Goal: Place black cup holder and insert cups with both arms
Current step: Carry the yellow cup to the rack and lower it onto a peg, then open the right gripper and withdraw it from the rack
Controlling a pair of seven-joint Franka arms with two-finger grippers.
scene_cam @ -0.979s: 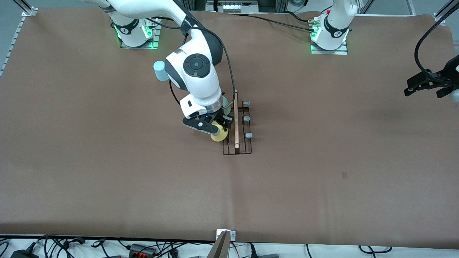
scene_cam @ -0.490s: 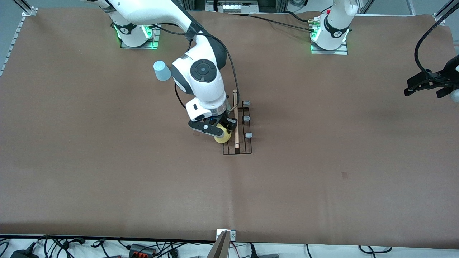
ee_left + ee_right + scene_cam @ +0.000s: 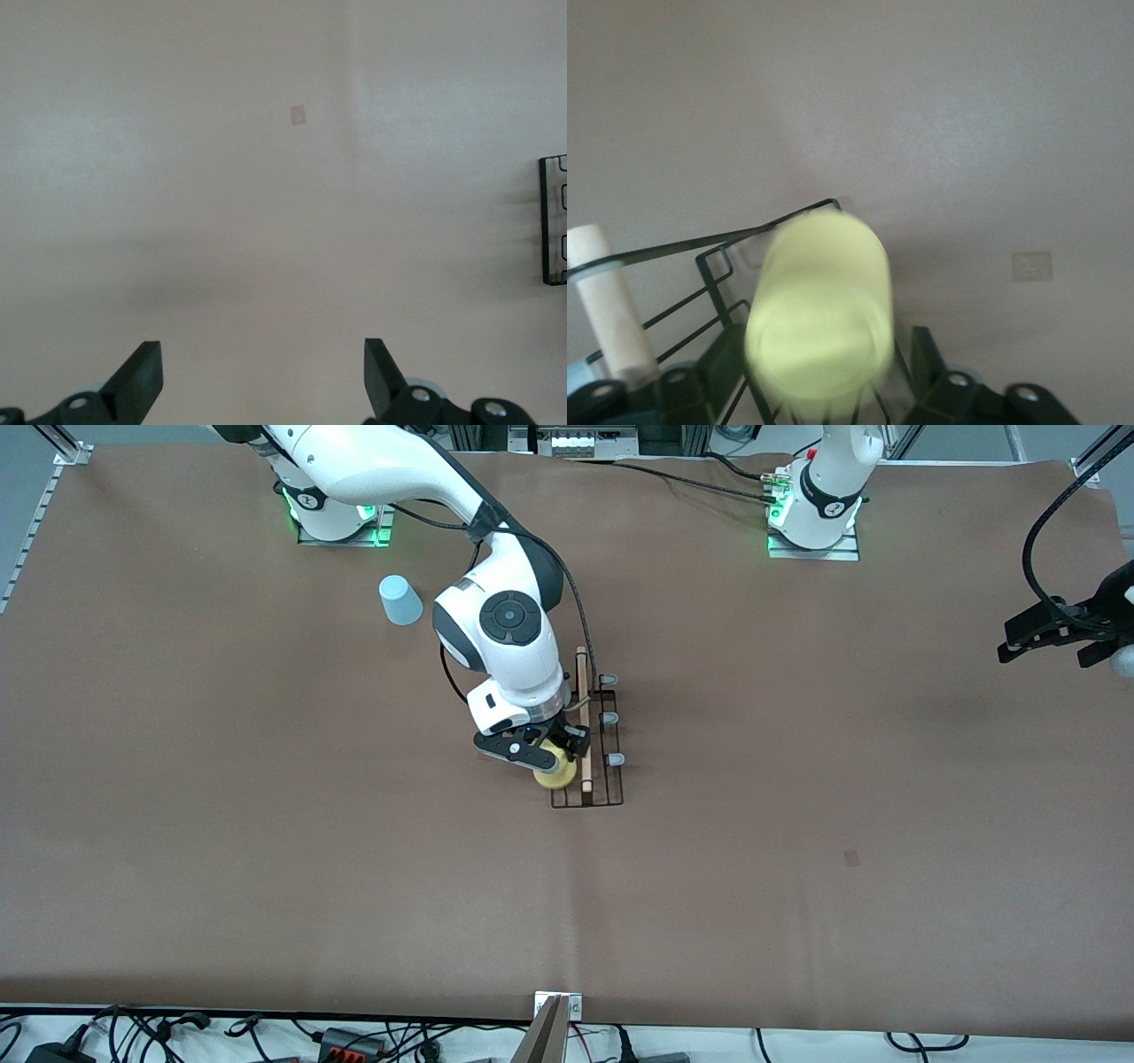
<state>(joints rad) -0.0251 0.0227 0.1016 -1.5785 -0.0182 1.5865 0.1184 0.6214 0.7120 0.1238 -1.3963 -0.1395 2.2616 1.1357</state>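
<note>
Yellow cup (image 3: 551, 771) sits on black cup holder (image 3: 588, 737) mid surface, between right pincer (image 3: 542, 749) fingers, parted w/ gaps beside cup. Left pincer (image 3: 1054, 636) open, waiting over surface's edge. Blue cup (image 3: 400, 600) near right base.

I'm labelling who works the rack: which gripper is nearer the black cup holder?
Right. The right gripper is at the black cup holder, around the yellow cup; the left gripper waits open at the left arm's table end.
</note>
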